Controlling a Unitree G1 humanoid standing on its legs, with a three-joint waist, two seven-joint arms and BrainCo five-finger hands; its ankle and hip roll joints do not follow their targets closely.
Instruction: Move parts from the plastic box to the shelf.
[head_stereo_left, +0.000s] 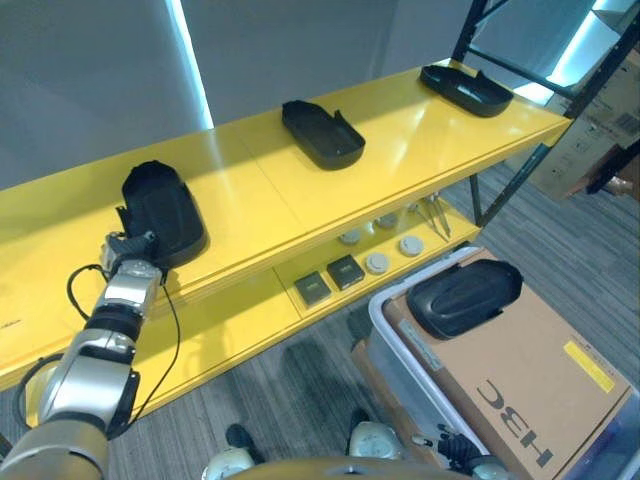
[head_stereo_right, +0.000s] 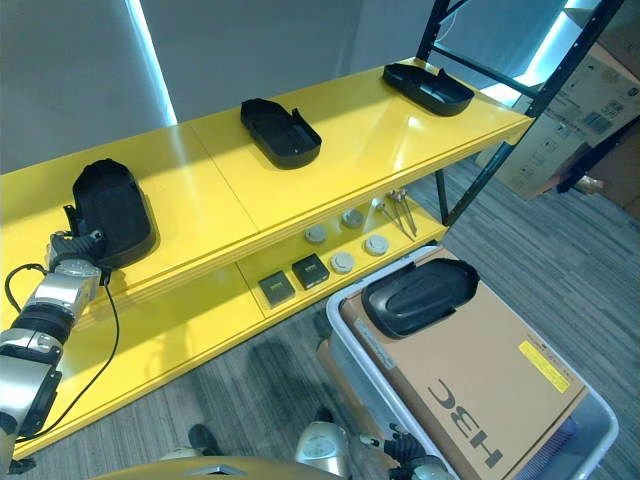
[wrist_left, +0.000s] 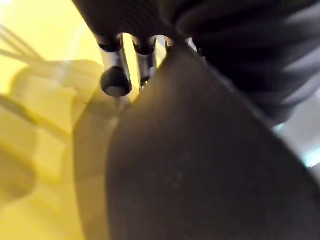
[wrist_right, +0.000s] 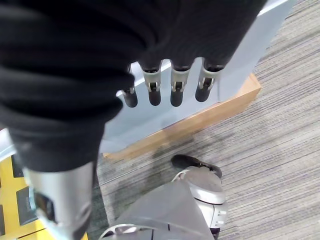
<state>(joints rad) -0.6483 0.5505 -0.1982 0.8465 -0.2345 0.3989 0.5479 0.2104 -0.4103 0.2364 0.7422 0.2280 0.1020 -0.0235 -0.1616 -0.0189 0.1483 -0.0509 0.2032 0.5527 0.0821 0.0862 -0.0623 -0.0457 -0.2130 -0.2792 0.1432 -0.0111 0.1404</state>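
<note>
I read 3 black parts on the top board of the yellow shelf (head_stereo_left: 420, 135). The first black part (head_stereo_left: 162, 210) sits at the left of the frame near the front edge, the second black part (head_stereo_left: 321, 132) lies at upper centre, and the third black part (head_stereo_left: 465, 88) rests at the upper right, close to the shelf end. All 3 are well apart from each other.

The left hand (head_stereo_left: 128, 250) is at the near end of the first part, at middle left of the left eye view. In the left wrist view its fingers (wrist_left: 114, 75) extend straight down beside the dark curved wall of that part, against the yellow board. I cannot tell whether the hand is clamped on the part or merely against it.

A fourth black part (head_stereo_left: 463, 296) lies at lower right, on top of a brown cardboard sheet (head_stereo_left: 520, 370) that covers the plastic box (head_stereo_left: 385, 315). The box stands on the grey carpet in front of the shelf.

The right hand (wrist_right: 165, 87) hangs released beside the box wall, fingers straight and holding nothing.

On the lower shelf board I see 2 small dark square items (head_stereo_left: 328, 281) and several round grey discs (head_stereo_left: 378, 262).
</note>
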